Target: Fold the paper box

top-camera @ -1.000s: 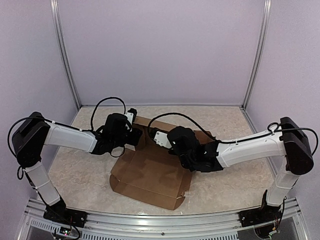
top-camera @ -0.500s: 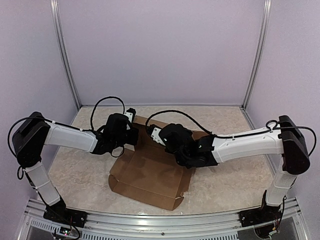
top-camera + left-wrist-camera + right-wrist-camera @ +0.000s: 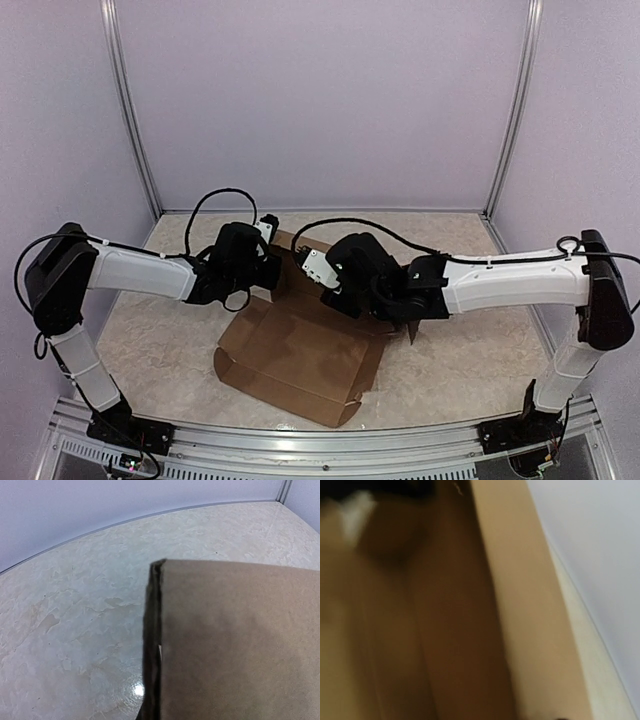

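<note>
The paper box [image 3: 300, 352], a brown cardboard sheet with raised flaps, lies mid-table between both arms. My left gripper [image 3: 277, 268] sits at its back left edge. In the left wrist view a cardboard panel [image 3: 240, 640] with a dark doubled edge fills the right half and hides the fingers, which are shut on it. My right gripper [image 3: 335, 287] hovers over the box's back middle, and its fingers are hidden under the wrist. The right wrist view is blurred, showing mostly brown box walls [image 3: 470, 630] close up. A small flap [image 3: 411, 327] hangs down at the box's right side.
The marbled tabletop [image 3: 150, 330] ends at lilac walls with metal corner posts [image 3: 130, 120] at the back. A metal rail [image 3: 320, 442] runs along the near edge by the arm bases. Black cables loop above both wrists.
The right arm has moved slightly left and turned its wrist over the box. The box has shifted slightly left and its right flap now hangs down. The left arm has hardly moved.
</note>
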Motion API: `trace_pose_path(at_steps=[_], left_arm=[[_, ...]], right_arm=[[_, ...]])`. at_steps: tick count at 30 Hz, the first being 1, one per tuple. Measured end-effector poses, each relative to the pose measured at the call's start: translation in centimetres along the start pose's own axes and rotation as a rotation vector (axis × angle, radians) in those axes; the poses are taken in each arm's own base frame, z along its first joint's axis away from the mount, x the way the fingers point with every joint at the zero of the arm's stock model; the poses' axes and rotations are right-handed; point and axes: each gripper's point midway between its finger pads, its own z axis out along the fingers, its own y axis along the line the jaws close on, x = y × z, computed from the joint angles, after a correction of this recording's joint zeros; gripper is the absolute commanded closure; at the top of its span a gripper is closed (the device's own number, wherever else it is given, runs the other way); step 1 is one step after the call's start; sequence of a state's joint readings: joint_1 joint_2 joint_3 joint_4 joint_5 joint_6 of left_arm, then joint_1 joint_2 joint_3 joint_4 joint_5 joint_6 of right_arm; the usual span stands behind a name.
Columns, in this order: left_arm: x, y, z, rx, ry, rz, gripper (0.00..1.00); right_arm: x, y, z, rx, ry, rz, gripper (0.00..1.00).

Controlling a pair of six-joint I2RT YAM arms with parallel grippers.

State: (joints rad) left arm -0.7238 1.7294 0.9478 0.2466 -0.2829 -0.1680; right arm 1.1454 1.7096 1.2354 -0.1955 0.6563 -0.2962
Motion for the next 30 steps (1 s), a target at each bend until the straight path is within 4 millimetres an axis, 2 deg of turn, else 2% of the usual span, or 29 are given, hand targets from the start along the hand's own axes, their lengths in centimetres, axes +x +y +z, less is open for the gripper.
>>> trace_pose_path(at_steps=[4, 10, 12, 18, 23, 27, 30], left_arm=[[-0.5, -1.2, 0.0, 0.047, 0.000, 0.028, 1.00], [-0.8, -2.0, 0.3, 0.085, 0.003, 0.087, 1.00], [-1.0, -2.3, 0.5, 0.095, 0.012, 0.102, 1.00], [-3.4, -3.9, 1.9, 0.169, -0.001, 0.137, 1.00], [-4.1, -4.2, 2.7, 0.266, 0.012, 0.122, 1.00], [-4.8, -2.9, 4.0, 0.308, 0.015, 0.075, 1.00], [-4.6, -1.7, 4.4, 0.296, 0.024, 0.057, 1.00]], right_arm=[[-1.7, 0.6, -1.9, -0.144, -0.083, 0.066, 0.21], [-3.7, 0.7, -4.9, -0.337, -0.197, 0.152, 0.16], [-4.2, -0.3, -5.8, -0.381, -0.234, 0.200, 0.16], [-5.2, -4.4, -7.8, -0.422, -0.324, 0.334, 0.19], [-4.9, -6.7, -7.1, -0.411, -0.318, 0.436, 0.24], [-4.7, -9.3, -5.5, -0.380, -0.289, 0.547, 0.30], [-4.3, -10.6, -4.6, -0.359, -0.274, 0.609, 0.40]])
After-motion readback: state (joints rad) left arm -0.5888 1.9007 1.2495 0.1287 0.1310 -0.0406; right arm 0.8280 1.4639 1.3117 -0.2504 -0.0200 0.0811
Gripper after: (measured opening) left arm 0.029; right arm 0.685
